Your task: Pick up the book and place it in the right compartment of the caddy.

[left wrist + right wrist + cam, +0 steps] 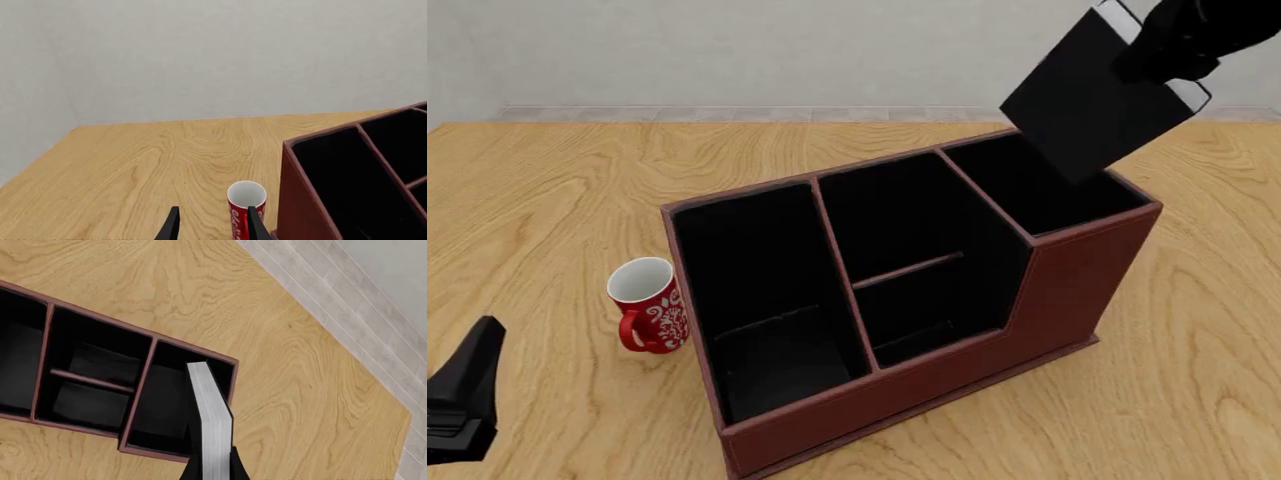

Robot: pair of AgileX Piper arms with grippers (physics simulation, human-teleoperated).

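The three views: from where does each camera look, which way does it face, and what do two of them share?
Front view: above the arms' side, facing forward and down at the caddy; left gripper low.
Left wrist view: behind the left gripper, facing the mug.
Right wrist view: behind the right gripper, looking down the book at the right compartment.
All share the caddy.

A bare simulated test room rather than a lived-in place: a light wooden table (pixel 547 180) with flat rendered grain, plain pale walls (pixel 200 55) behind it, and a grey tiled floor (pixel 360 305) beyond the table edge, with no furniture or clutter around.
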